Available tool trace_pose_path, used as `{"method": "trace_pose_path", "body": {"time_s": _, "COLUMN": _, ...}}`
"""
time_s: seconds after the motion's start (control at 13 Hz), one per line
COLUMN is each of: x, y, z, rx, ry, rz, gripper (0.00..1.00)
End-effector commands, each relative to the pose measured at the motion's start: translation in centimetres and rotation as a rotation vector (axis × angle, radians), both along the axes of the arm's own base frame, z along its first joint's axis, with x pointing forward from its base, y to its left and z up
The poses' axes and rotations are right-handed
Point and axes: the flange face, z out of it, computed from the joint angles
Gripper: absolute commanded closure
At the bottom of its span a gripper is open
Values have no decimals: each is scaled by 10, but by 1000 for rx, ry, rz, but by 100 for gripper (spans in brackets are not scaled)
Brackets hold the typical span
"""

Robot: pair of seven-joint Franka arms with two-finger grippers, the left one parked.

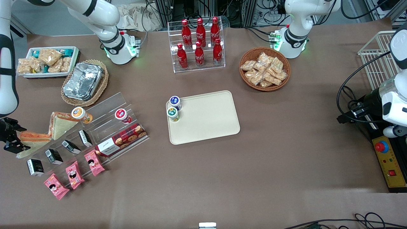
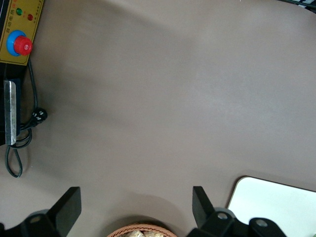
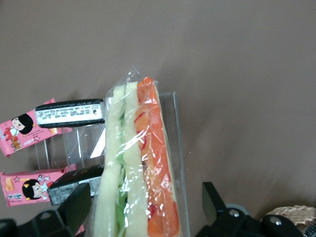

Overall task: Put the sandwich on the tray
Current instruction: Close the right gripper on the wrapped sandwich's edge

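Observation:
The sandwich [image 1: 34,137] is a clear-wrapped wedge with a broad orange band. It lies at the working arm's end of the table, on the clear stepped shelf. My right gripper [image 1: 16,138] is open and reaches around it, one finger on each side. In the right wrist view the sandwich [image 3: 143,163] stands edge-on between the black fingers [image 3: 213,203], with a gap on the orange side. The cream tray [image 1: 206,124] lies flat in the middle of the table, well away from the gripper. Its corner also shows in the left wrist view [image 2: 276,207].
A second wedge showing its pale bread face [image 1: 60,124] leans next to the sandwich. The stepped shelf [image 1: 105,127] holds cups, black cartons, a cookie box and pink packets. Two small bottles [image 1: 174,108] stand on the tray's corner. Farther from the camera are a foil container [image 1: 83,80], a cola rack [image 1: 198,44] and a snack basket [image 1: 264,69].

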Motion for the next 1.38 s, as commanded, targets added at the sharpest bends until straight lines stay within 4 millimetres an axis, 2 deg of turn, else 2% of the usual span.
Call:
{"method": "trace_pose_path", "body": {"time_s": 0.0, "x": 4, "y": 9, "z": -5, "rx": 7, "ry": -21, "rz": 11, "gripper": 2}}
{"method": "trace_pose_path", "body": {"time_s": 0.08, "x": 4, "y": 10, "z": -5, "rx": 5, "ry": -20, "rz": 21, "gripper": 9}}
{"method": "trace_pose_path", "body": {"time_s": 0.15, "x": 4, "y": 10, "z": -3, "rx": 1, "ry": -21, "rz": 25, "gripper": 24}}
{"method": "trace_pose_path", "body": {"time_s": 0.23, "x": 5, "y": 12, "z": -1, "rx": 1, "ry": -24, "rz": 43, "gripper": 43}}
{"method": "trace_pose_path", "body": {"time_s": 0.31, "x": 4, "y": 12, "z": 0, "rx": 0, "ry": -23, "rz": 59, "gripper": 51}}
{"method": "trace_pose_path", "body": {"time_s": 0.46, "x": 3, "y": 10, "z": -1, "rx": 6, "ry": -23, "rz": 106, "gripper": 54}}
{"method": "trace_pose_path", "body": {"time_s": 0.54, "x": 1, "y": 9, "z": 0, "rx": 12, "ry": -25, "rz": 112, "gripper": 68}}
{"method": "trace_pose_path", "body": {"time_s": 0.77, "x": -10, "y": -1, "z": 4, "rx": 58, "ry": -52, "rz": 108, "gripper": 100}}
{"method": "trace_pose_path", "body": {"time_s": 1.08, "x": -11, "y": -5, "z": 27, "rx": 112, "ry": -110, "rz": 68, "gripper": 100}}
{"method": "trace_pose_path", "body": {"time_s": 1.23, "x": -14, "y": -4, "z": 53, "rx": 168, "ry": -114, "rz": 59, "gripper": 100}}
{"method": "trace_pose_path", "body": {"time_s": 1.31, "x": -15, "y": -4, "z": 73, "rx": 193, "ry": -93, "rz": 59, "gripper": 100}}
